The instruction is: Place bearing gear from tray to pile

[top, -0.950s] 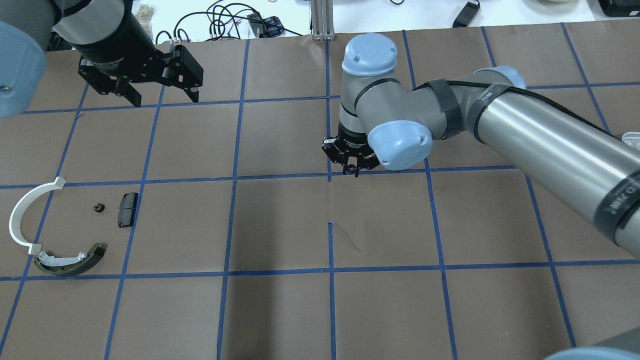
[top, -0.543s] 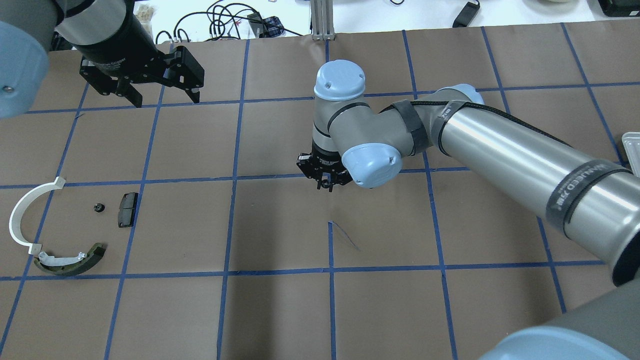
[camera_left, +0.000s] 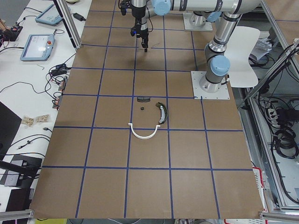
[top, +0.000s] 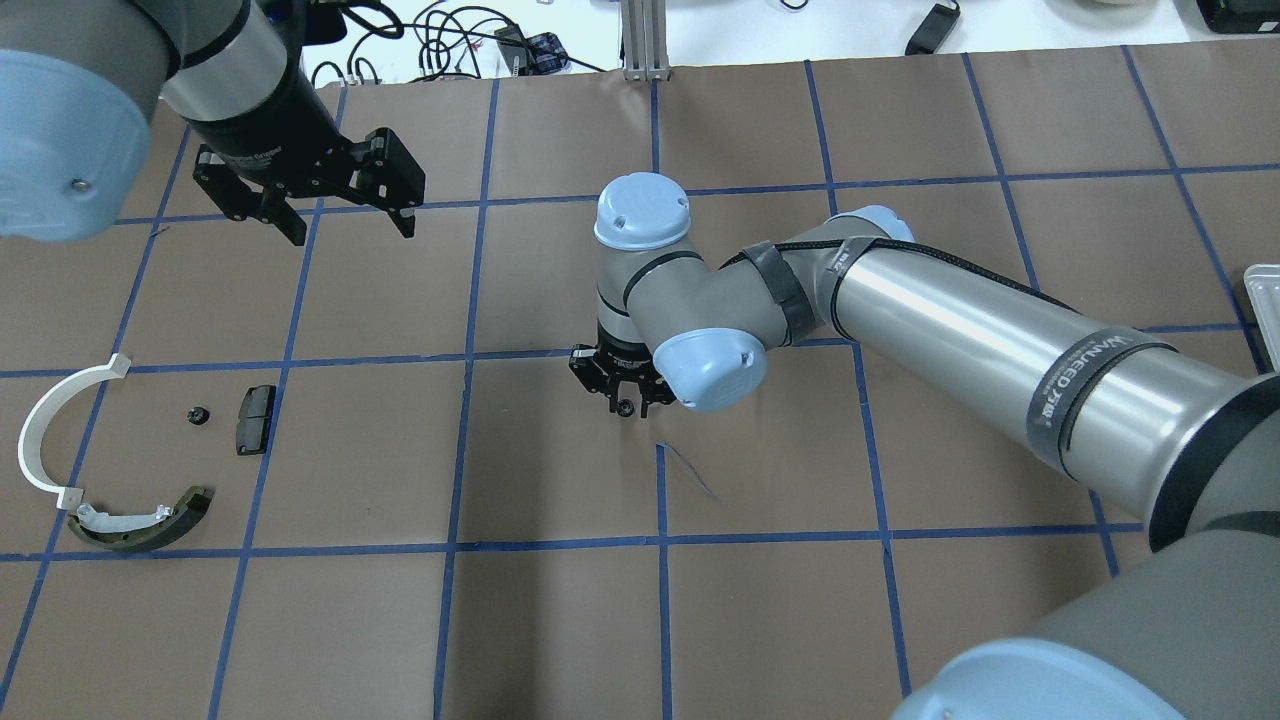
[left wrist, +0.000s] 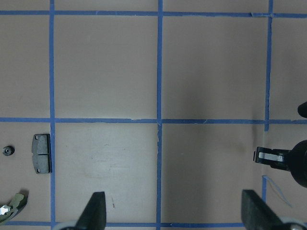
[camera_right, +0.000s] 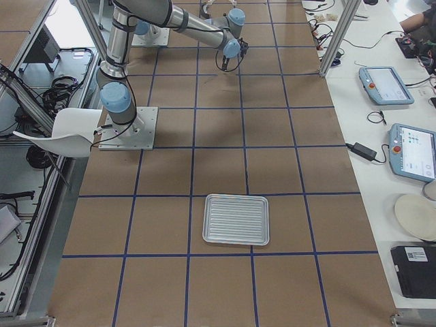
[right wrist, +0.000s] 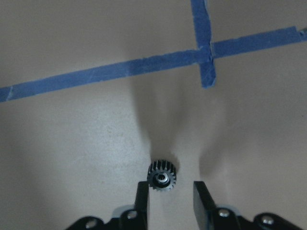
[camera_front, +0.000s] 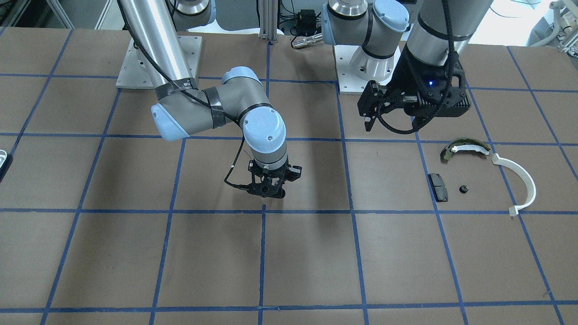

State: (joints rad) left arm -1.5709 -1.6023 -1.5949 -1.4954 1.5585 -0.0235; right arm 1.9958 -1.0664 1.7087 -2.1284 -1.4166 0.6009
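Well, my big brown table [top: 560, 620] has blue lines across it. My right arm [top: 950, 310] reaches to its middle. The silver tray [camera_right: 237, 219] lies well apart, at my right end. The pile [camera_front: 438, 187] is on my left: a white arc [top: 28, 440], a green-and-white shoe piece [top: 150, 530], a black pad [top: 255, 420] and a tiny black gear [top: 198, 414]. My left gripper [top: 352, 232] hangs spread wide, holding nothing. My right gripper [right wrist: 170, 189] is opening around the little bearing gear [right wrist: 161, 174] over the table's middle, far from the pile.
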